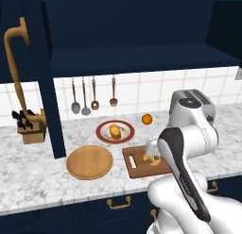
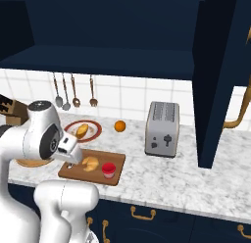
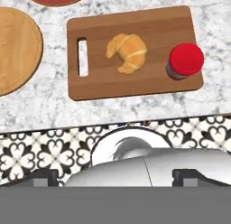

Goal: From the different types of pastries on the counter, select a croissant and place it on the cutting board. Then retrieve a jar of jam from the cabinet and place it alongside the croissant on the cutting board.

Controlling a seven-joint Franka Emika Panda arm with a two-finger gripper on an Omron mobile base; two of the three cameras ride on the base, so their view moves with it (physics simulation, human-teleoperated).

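Note:
The croissant (image 3: 127,53) lies in the middle of the reddish cutting board (image 3: 153,26), and the red jar of jam (image 3: 185,60) stands upright beside it at the board's end away from the slot handle. From the right base view, croissant (image 2: 90,163) and jar (image 2: 109,169) sit side by side on the board (image 2: 117,161). My gripper (image 3: 116,179) hovers above the board's near edge, open, with nothing between its fingers; it shows as a white hand (image 1: 151,152) over the board (image 1: 134,163). The oblong pastry (image 1: 115,130) rests on a red plate (image 1: 103,134).
A round wooden plate (image 1: 89,162) lies left of the board on the marble counter (image 1: 47,186). An orange (image 1: 147,118) and a toaster (image 2: 162,128) stand further back. The navy cabinet (image 1: 142,30) hangs overhead with its doors (image 2: 215,80) swung open. A knife block (image 1: 30,127) is far left.

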